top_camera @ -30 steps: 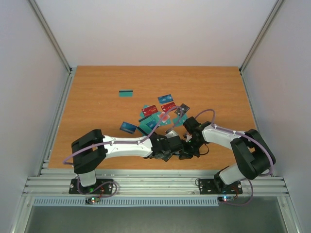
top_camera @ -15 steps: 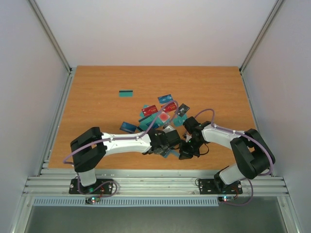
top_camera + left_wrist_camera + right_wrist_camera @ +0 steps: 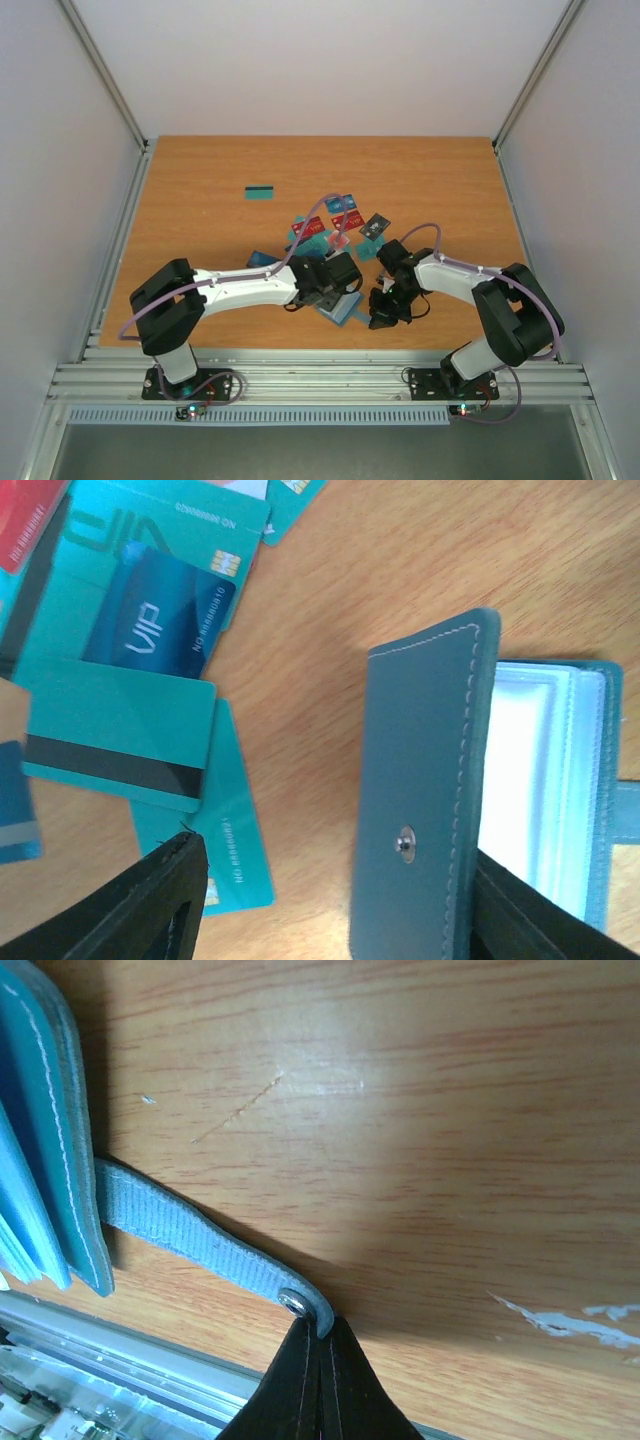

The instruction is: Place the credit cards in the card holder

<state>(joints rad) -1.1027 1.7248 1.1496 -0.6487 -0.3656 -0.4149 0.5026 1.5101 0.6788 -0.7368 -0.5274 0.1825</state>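
Note:
The card holder [image 3: 420, 800] lies open on the table, its teal cover raised and its white sleeves [image 3: 530, 780] showing. My left gripper [image 3: 340, 915] is open and straddles that cover, with a gap of bare wood between its left finger [image 3: 150, 900] and the cover. To the left lie credit cards: a teal striped one [image 3: 120, 745], a blue VIP one [image 3: 160, 620] and a teal one [image 3: 225, 830]. My right gripper [image 3: 318, 1332] is shut on the end of the holder's strap [image 3: 190, 1235], by the snap. From above, the holder [image 3: 345, 308] sits between both grippers.
More cards, red, blue and black among them, lie in a loose heap [image 3: 335, 225] just behind the grippers. One teal striped card [image 3: 260, 191] lies alone at the back left. The table's front rail [image 3: 120, 1345] runs close under the right gripper.
The left gripper has drawn back and to the left, away from the right gripper, and its jaws have narrowed. The holder now shows between the grippers. The right gripper has kept still.

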